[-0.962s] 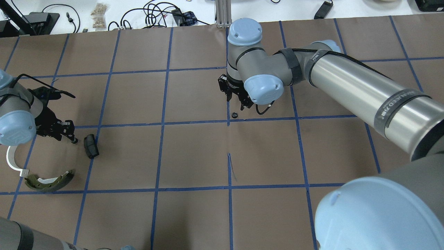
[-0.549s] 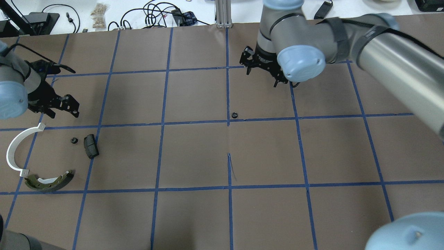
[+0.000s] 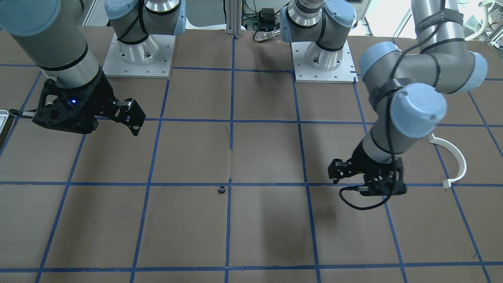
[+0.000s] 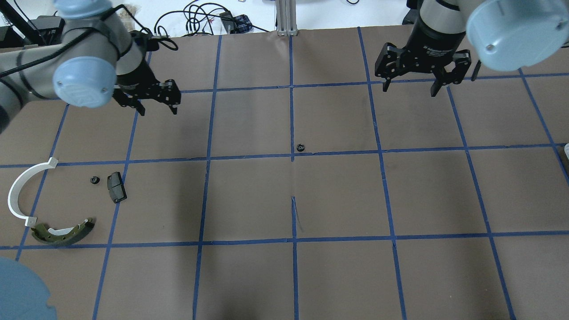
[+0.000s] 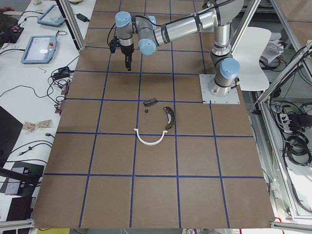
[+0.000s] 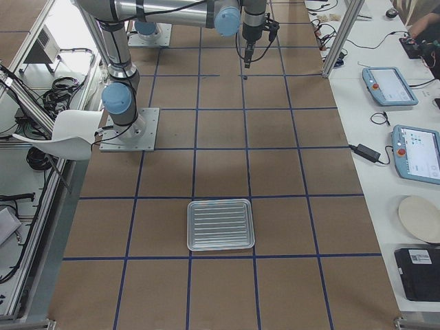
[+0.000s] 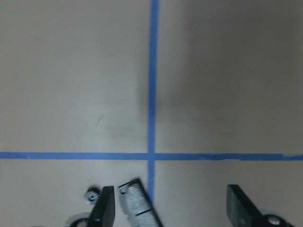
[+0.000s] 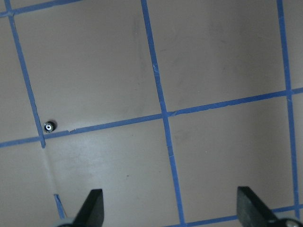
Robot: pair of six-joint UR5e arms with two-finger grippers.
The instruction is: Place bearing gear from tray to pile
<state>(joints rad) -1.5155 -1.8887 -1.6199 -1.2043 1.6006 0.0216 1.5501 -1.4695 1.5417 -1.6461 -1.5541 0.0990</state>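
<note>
2 gears [image 4: 300,147] [image 4: 94,180]; 1 each: pad [image 4: 117,187], arc [image 4: 12,195], shoe [image 4: 73,235], tray [image 6: 220,234]

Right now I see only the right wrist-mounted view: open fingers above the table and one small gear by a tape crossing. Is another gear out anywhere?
Observer: Yes. A second bearing gear lies beside the black pad in the pile.
Reviewer: Is the left gripper holding anything?
Observer: No. The left gripper is open and empty, up off the table.
Reviewer: And the tray?
Observer: The tray shows no parts in the exterior right view.
</note>
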